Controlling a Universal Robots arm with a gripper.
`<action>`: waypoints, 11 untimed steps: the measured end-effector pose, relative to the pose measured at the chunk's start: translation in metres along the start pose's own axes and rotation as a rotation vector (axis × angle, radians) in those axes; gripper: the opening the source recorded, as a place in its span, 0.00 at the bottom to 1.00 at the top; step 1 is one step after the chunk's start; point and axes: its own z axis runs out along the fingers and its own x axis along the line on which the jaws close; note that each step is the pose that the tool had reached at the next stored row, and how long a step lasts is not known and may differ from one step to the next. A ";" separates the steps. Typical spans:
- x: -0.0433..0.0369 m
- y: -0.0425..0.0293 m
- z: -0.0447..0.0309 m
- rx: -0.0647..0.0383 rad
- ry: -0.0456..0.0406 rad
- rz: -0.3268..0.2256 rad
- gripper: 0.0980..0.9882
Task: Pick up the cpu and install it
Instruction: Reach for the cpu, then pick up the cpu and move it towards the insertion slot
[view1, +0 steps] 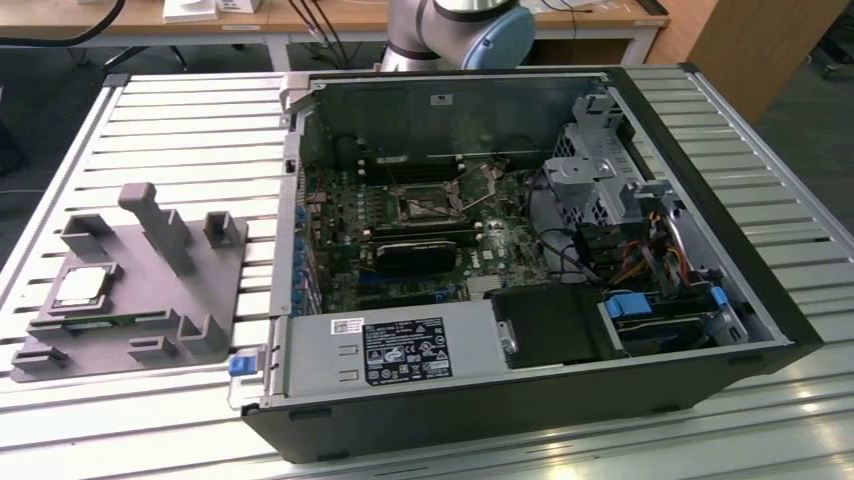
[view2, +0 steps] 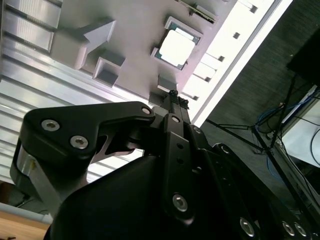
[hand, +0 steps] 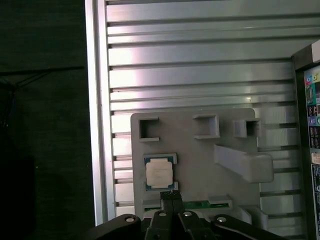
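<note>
Resting in matte grey fixture — square silver-topped cpu, black end effector pinched together, empty

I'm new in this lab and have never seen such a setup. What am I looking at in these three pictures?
A robot arm stands at the far edge of a slatted metal table. The exterior view comes from a camera off the arm: it shows an open computer case and, at the exterior view's left, a grey fixture with the cpu lying in it. Both wrist views come from cameras riding on the arm, looking past the black gripper down at the cpu. The gripper is shut and holds nothing.
</note>
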 end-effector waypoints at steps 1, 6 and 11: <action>0.0010 -0.0001 0.0002 0.000 0.0003 0.000 0.01; 0.0039 -0.0005 0.0029 0.000 0.0011 0.000 0.01; 0.0042 -0.0005 0.0044 0.000 0.0012 0.000 0.01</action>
